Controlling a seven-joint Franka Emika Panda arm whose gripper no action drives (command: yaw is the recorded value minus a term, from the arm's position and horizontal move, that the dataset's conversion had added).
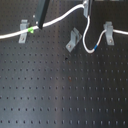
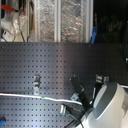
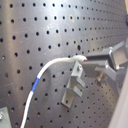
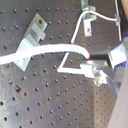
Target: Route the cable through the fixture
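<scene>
One gripper (image 3: 92, 67) is closed on the white cable (image 3: 50, 67), pinching it at its red mark in the first wrist view. Not far from the fingertips stands a grey metal fixture (image 3: 75, 85), its slot a little way off from the held stretch. From the grip the cable droops in a loop, past a blue band (image 3: 34, 86), across the black perforated board (image 3: 45, 30). Two more fixtures sit farther off.

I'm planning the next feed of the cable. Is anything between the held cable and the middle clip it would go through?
Nothing visible. In the first wrist view the tool holds the white cable at its red mark, a little way from the grey clip. Only bare perforated board lies around them.
</scene>
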